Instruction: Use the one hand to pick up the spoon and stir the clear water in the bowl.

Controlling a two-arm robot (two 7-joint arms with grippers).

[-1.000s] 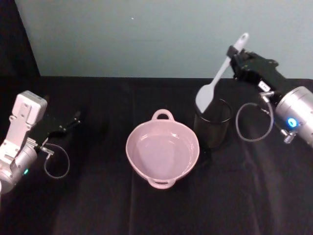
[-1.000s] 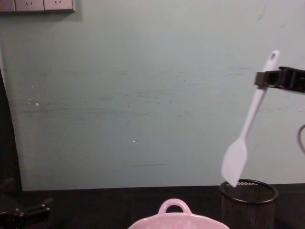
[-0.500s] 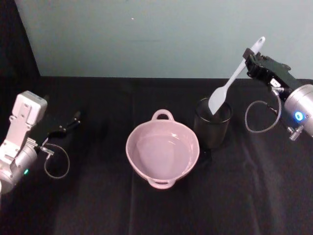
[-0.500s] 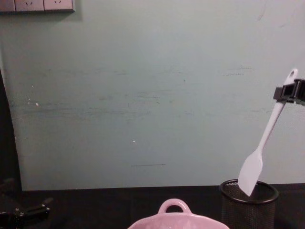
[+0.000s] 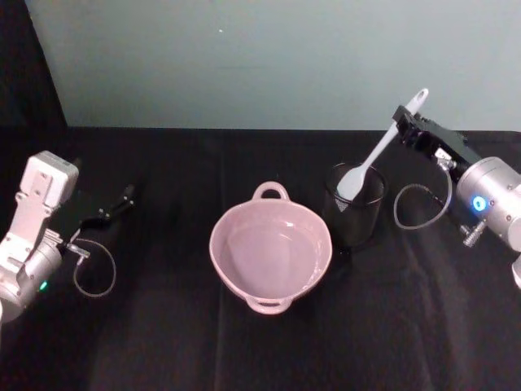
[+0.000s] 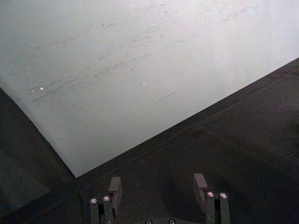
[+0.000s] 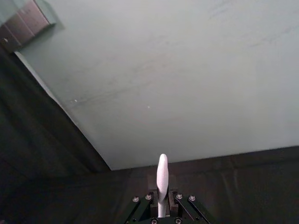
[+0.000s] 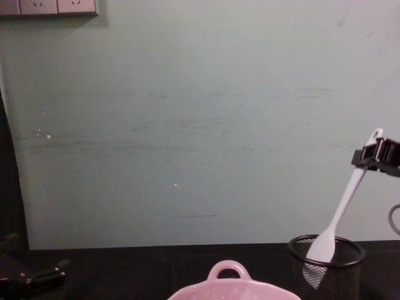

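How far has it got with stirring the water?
Grasp done: the right gripper clamps the spoon by its handle. In hand: the blade has sunk into the mesh cup. The bowl holds only water; whether stirring is finished, I cannot tell. The left gripper sits parked.

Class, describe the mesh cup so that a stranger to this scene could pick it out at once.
On the black table, find the pink bowl; the mesh cup stands just to its right. Unlike the glossy bowl, it is dark see-through wire, and the white spoon leans into it.

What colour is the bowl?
Pale pink, glossy; the bowl shows best in the head view.
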